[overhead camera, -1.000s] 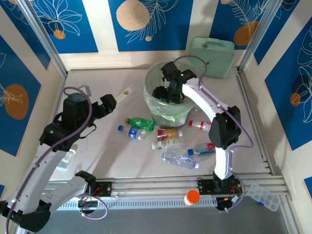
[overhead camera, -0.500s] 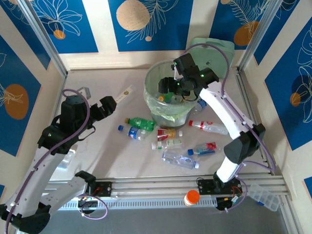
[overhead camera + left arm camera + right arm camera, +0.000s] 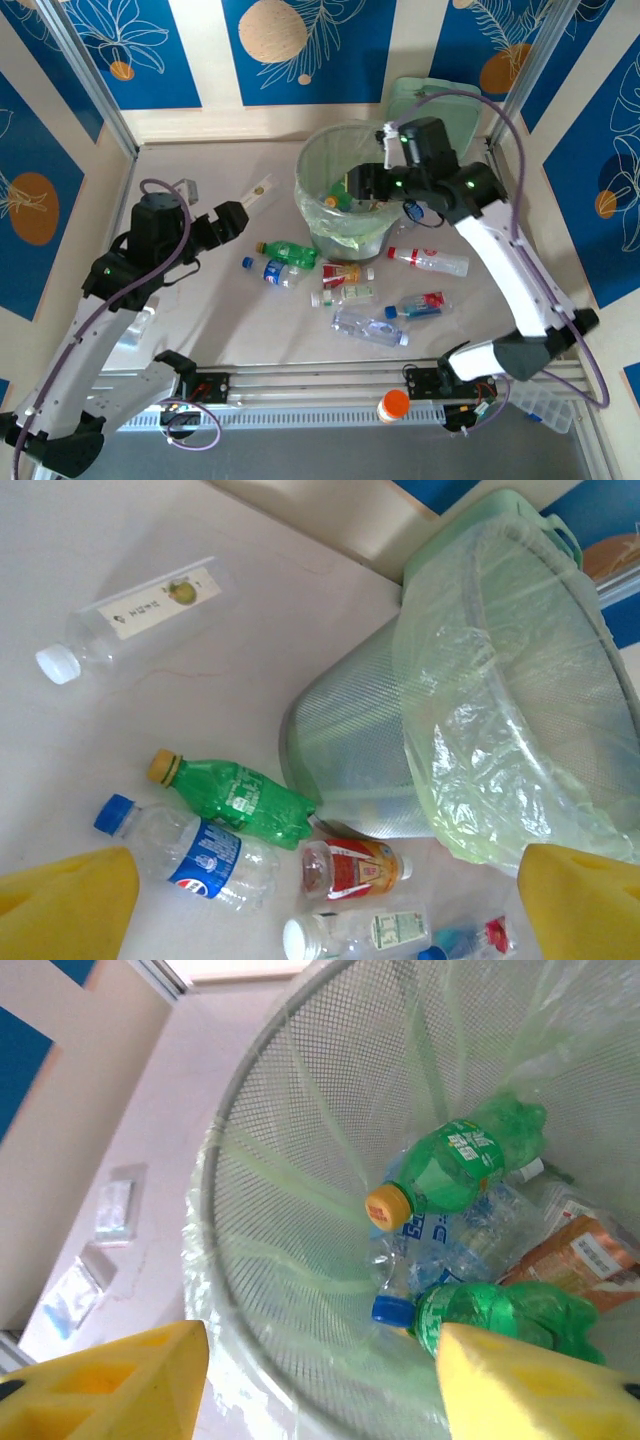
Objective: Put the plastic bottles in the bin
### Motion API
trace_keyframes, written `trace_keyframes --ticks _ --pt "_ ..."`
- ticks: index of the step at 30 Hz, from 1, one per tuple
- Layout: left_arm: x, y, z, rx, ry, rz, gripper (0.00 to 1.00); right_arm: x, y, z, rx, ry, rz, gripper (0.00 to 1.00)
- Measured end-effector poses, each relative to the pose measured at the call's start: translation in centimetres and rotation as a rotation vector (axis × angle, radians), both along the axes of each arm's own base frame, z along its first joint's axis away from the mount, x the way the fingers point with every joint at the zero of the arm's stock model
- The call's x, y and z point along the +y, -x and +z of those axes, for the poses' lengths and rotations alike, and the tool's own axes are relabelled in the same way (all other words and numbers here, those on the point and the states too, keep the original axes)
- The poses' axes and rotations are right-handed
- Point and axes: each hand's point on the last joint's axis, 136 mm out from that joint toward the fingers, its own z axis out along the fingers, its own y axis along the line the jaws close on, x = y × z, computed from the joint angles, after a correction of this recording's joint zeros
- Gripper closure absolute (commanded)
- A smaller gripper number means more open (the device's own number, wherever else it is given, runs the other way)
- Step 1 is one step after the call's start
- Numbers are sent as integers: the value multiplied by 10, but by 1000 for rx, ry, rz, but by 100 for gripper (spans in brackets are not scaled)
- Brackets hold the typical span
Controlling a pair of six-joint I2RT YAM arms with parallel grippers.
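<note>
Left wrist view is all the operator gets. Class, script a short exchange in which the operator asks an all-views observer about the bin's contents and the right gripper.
Operator: What's inside the bin?
Observer: A green bottle with a yellow cap lies at the bottom.
Operator: Where's the right gripper?
Observer: It hangs open above the bin's opening, holding nothing.
</note>
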Motion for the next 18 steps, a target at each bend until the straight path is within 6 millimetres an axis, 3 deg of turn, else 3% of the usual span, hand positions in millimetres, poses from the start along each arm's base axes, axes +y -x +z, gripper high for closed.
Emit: trace_keyframes --ticks 5,8,12,18 --pt "-12 -1 -4 33 15 -50 6 -25 34 23 -45 -60 -16 47" --pt "-23 0 -10 60 23 -89 7 -38 54 26 -39 -90 -39 47" --pt "-39 3 -17 93 28 -140 7 -60 79 4 32 -86 -96 46" --pt "-56 5 -28 139 22 -182 7 -95 109 -47 197 -57 -255 42"
